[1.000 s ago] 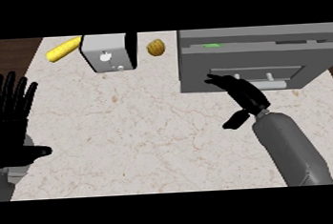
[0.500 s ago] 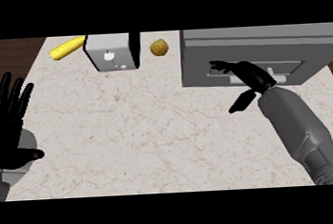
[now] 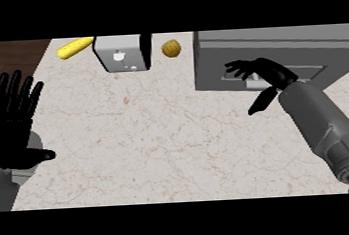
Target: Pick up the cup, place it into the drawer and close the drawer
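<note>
From the head view I see my right hand (image 3: 268, 73) up against the front of the grey drawer unit (image 3: 277, 41) at the counter's far right. Its fingers (image 3: 238, 66) are bent and spread toward the drawer's front panel (image 3: 227, 79), near the recessed handle, and the thumb hangs down over the marble below. I cannot tell whether the fingers actually touch the panel. The hand holds nothing.

I cannot see the cup anywhere on the counter; the inside of the drawer does not show from this angle, so I cannot tell whether it sits in there. The drawer front looks close to flush with the unit, though I cannot say it is fully shut.

My left hand (image 3: 11, 118) rests at the left edge, flat and wide, fingers straight and pointing up, well apart from everything.

Other things sit along the far edge: a yellow corn cob (image 3: 75, 47) at the left corner, just beside a grey toaster-like box (image 3: 121, 53), and a small tan rounded item (image 3: 172, 48) between that box and the drawer unit. None of these 3 lies in the way of the right forearm (image 3: 322, 127), which crosses bare marble counter (image 3: 149, 136).
</note>
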Motion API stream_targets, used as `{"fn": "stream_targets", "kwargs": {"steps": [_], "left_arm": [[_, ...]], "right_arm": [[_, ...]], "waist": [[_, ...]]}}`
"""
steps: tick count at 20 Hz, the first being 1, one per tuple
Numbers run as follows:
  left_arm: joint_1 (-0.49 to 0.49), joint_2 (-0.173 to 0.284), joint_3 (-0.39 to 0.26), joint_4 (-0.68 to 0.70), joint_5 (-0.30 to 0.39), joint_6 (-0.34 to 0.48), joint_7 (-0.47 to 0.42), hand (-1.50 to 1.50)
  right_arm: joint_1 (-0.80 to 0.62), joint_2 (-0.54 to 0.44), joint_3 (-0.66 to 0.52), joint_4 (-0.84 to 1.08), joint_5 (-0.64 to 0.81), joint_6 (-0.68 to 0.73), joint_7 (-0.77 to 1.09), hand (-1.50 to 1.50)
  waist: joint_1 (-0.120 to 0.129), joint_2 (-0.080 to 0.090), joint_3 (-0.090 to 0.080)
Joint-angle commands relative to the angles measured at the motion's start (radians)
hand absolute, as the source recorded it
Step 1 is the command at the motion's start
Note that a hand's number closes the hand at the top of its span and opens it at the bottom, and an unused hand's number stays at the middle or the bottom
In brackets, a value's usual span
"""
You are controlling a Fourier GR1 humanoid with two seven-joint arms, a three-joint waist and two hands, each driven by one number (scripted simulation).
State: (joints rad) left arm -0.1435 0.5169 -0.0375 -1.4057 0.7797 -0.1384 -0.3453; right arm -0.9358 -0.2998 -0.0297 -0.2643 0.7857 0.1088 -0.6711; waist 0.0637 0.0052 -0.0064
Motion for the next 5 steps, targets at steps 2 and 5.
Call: {"fn": "stream_targets", "kwargs": {"steps": [2, 5], "left_arm": [[-0.006, -0.007, -0.003, 0.015, -0.013, -0.022, -0.013, -1.5], [0.02, -0.018, -0.005, 0.031, -0.045, -0.021, -0.053, -1.5]], "right_arm": [[-0.038, -0.063, -0.05, 0.079, -0.012, -0.065, 0.067, -1.5], [-0.062, -0.087, -0.041, 0.09, -0.003, -0.032, 0.058, -1.5]], "waist": [[0.022, 0.035, 0.01], [0.022, 0.032, 0.009]]}}
